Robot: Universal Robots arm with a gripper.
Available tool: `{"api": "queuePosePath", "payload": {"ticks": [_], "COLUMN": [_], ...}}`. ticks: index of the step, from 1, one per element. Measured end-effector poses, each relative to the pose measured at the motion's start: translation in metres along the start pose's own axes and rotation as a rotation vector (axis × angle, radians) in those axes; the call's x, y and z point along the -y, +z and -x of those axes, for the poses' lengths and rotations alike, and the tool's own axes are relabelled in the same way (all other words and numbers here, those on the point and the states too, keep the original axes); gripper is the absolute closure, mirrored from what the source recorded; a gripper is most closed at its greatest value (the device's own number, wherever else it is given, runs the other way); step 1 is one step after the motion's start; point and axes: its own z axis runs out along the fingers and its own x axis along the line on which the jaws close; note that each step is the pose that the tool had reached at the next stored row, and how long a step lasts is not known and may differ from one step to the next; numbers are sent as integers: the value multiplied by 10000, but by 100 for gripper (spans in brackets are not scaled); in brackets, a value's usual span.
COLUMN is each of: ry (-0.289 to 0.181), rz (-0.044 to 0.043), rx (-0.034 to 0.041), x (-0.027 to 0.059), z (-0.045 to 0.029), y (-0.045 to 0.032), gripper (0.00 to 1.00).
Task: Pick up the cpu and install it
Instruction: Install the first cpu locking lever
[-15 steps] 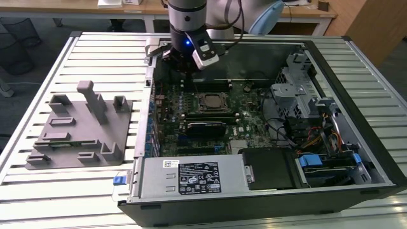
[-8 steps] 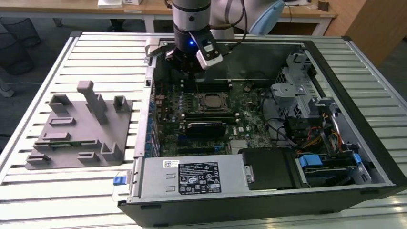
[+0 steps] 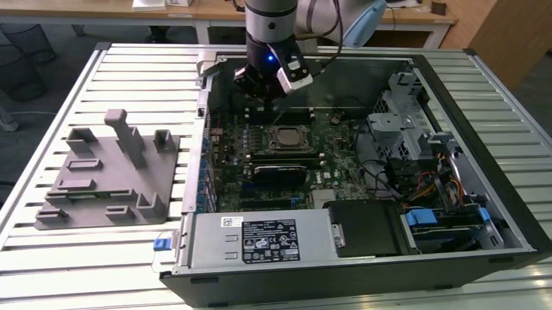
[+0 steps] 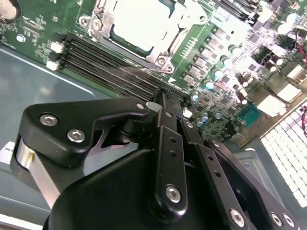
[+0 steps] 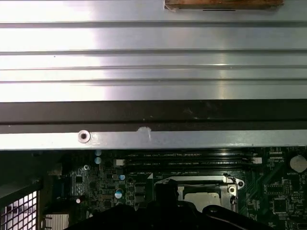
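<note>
I am holding the gripper (image 3: 263,90) above the far end of the open computer case (image 3: 483,161), over the motherboard (image 3: 332,171), which is lying flat on the slatted tabletop (image 3: 77,258) so that I can reach straight down into it. In the second wrist view the fingers (image 4: 169,120) are pressed together into one thin edge with nothing between them, so I am carrying nothing.

The cpu (image 3: 287,137) is lying in the socket frame (image 3: 286,148) near the middle of the board, its pale metal top facing up. In the second wrist view the cpu (image 4: 144,24) is sitting level inside the metal frame, well apart from the closed fingertips, which are hanging over the memory slots (image 4: 110,64) just beside the socket. I judge the chip is already placed, since it is lying square in its seat; I cannot tell whether the frame is latched.

On the exterior view's left, the grey plastic tray (image 3: 112,187) with upright posts is standing on the tabletop beside the case, and I am seeing no chip on it, which fits the cpu being in the board.
</note>
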Motion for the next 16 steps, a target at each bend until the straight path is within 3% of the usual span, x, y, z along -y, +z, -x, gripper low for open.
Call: {"api": "queuePosePath", "payload": {"ticks": [3, 6, 7, 10, 16], "ry": [0, 3, 4, 4, -12], "rz": [20, 257, 285, 288, 287], "rx": [0, -8, -7, -8, -10], "x": [1, 11, 14, 23, 24], "z": [18, 23, 25, 39, 159], "y": [3, 12, 18, 39, 90], "gripper": [89, 89, 89, 89, 89]}}
